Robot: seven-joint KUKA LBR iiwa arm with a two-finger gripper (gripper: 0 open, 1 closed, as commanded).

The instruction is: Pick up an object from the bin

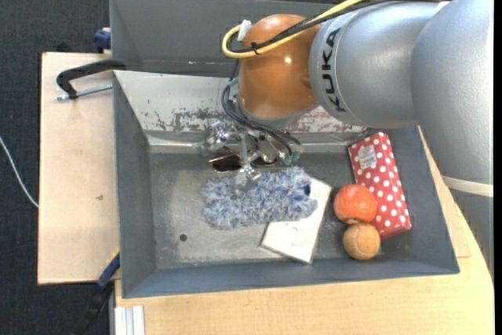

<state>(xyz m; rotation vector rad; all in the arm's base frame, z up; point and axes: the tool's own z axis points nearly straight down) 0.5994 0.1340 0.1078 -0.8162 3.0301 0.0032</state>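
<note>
My gripper (246, 151) hangs under the orange wrist cover near the bin's back wall, at the middle. It is just above the far edge of a fluffy blue-and-white cloth (252, 198) that lies spread on the bin floor. A small dark thing (226, 163) lies right beside the gripper on its left; what it is I cannot make out. A white card (296, 234) lies against the near right side of the cloth, partly under it.
To the right lie an orange ball (355, 202), a tan ball (361, 241) and a red box with white dots (382, 178) along the right wall. The arm covers the back right of the bin. Bare floor shows at the left.
</note>
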